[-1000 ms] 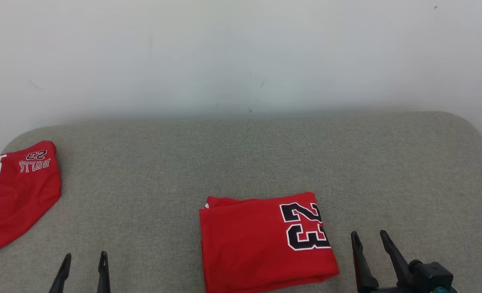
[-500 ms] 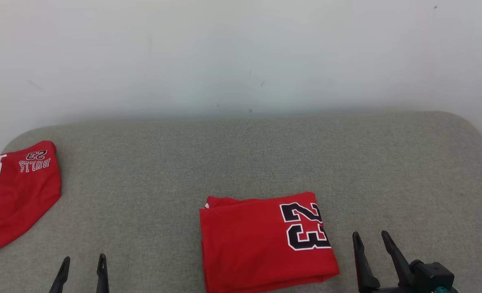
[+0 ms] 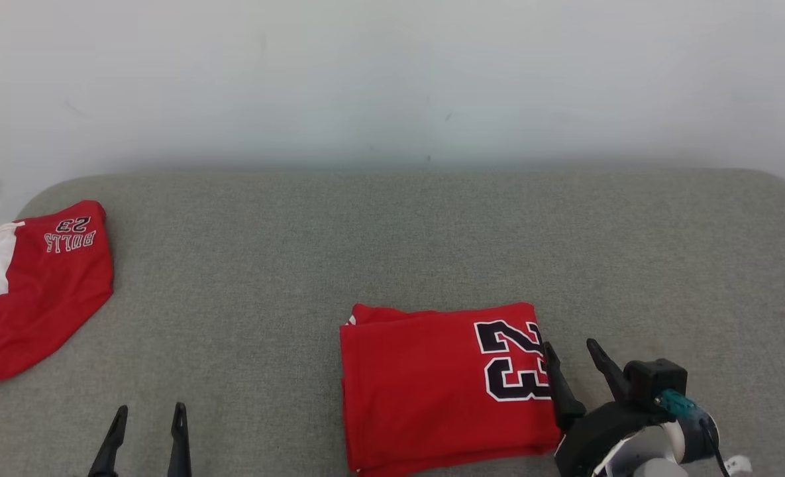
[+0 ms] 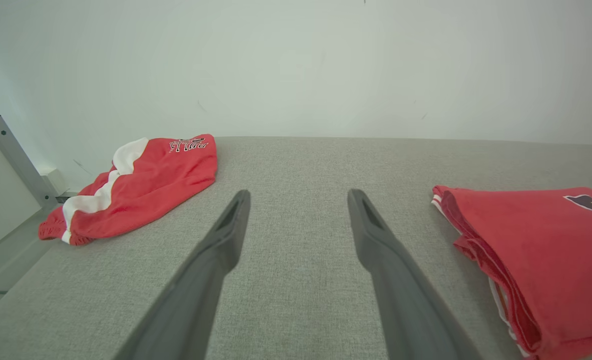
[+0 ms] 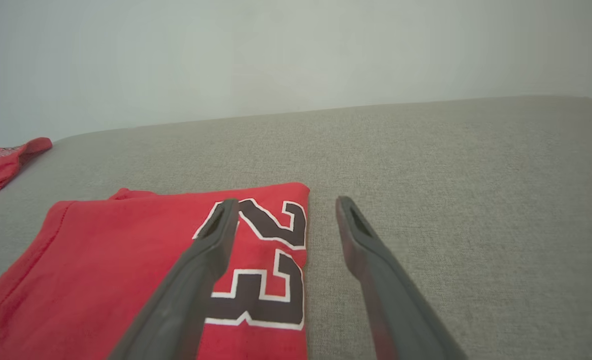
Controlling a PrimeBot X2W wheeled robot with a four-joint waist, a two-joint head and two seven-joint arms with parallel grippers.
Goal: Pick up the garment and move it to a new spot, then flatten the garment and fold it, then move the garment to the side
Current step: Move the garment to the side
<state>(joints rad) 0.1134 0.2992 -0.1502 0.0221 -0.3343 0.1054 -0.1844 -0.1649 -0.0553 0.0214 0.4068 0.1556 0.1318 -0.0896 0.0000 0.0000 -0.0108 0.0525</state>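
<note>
We face a broad grey surface (image 3: 392, 232) of coarse woven cloth with rounded corners. On it the garment (image 3: 425, 384) lies folded into a smooth red rectangle, its black "23" outlined in white. A rumpled red-and-white piece (image 3: 34, 291) lies far left. The fingers of both grippers are spread and empty. The right gripper (image 3: 568, 344) straddles the garment's right edge, and the left gripper (image 3: 151, 407) hovers well apart to the garment's left.

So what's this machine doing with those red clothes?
A two-armed robot is dealing with a red jersey, which lies folded on the grey padded surface. Its right gripper, open, sits at the jersey's right edge, one finger over the cloth, holding nothing. The left gripper is open over bare surface. Another red garment lies far left.
</note>
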